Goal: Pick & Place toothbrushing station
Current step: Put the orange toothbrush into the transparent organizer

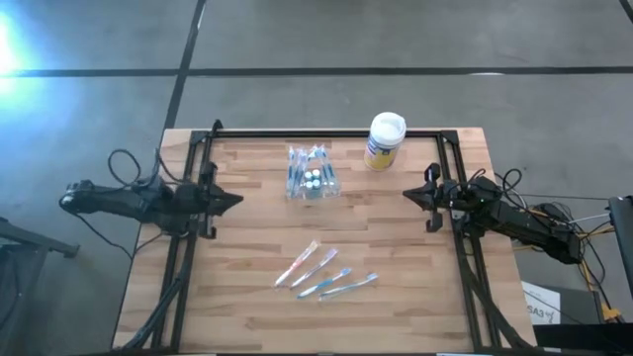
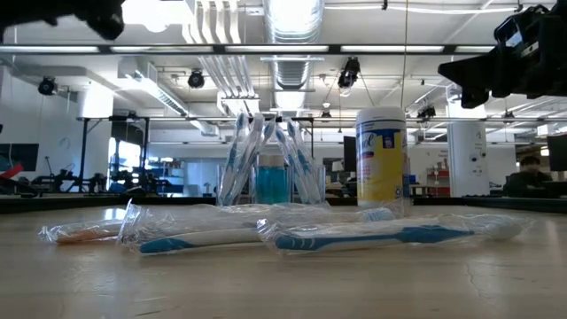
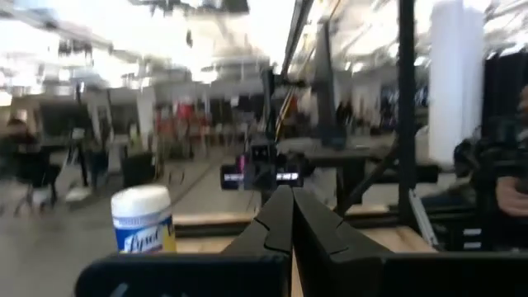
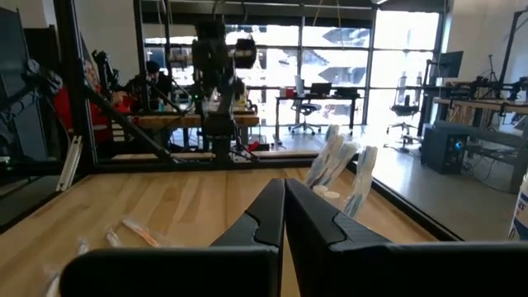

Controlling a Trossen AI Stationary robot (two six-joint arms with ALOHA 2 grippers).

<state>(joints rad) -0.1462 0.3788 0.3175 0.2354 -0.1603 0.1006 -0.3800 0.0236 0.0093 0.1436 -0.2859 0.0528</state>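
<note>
Toothbrushes [image 1: 324, 272] lie nearest the front edge of the table [image 1: 415, 307]: four wrapped ones, loosely fanned, some touching or overlapping. In the low view they sit in crinkled clear wrappers right across the foreground.

Farther back, about mid-table toward the rear, stands the toothbrushing station [image 1: 313, 174], a clear holder already carrying several brushes that splay outward above its rim. It looks upright, with something blue showing inside it in the low view. To its right in the high view and closer to the rear edge stands the canister [image 1: 385, 140], yellow and blue with a white lid, apart from the station.

Left gripper [image 1: 237, 200] is at the left edge of the table, fingers pressed together, holding nothing. Right gripper [image 1: 406, 196] mirrors it at the right edge, likewise closed and empty. Both are well apart from every object. Judgement: task under way.

Risks, as judged from this layout:
- Station is see-through and light; a grip on its thin wall may slip or squash it.
- Splayed brushes stick out over the rim; fingers coming from above could knock them out or tip the holder.
- A right-arm approach passes near the canister; a sideways brush could topple it.
- Loose wrappers near the front could snag if the station is carried low over them.
</note>
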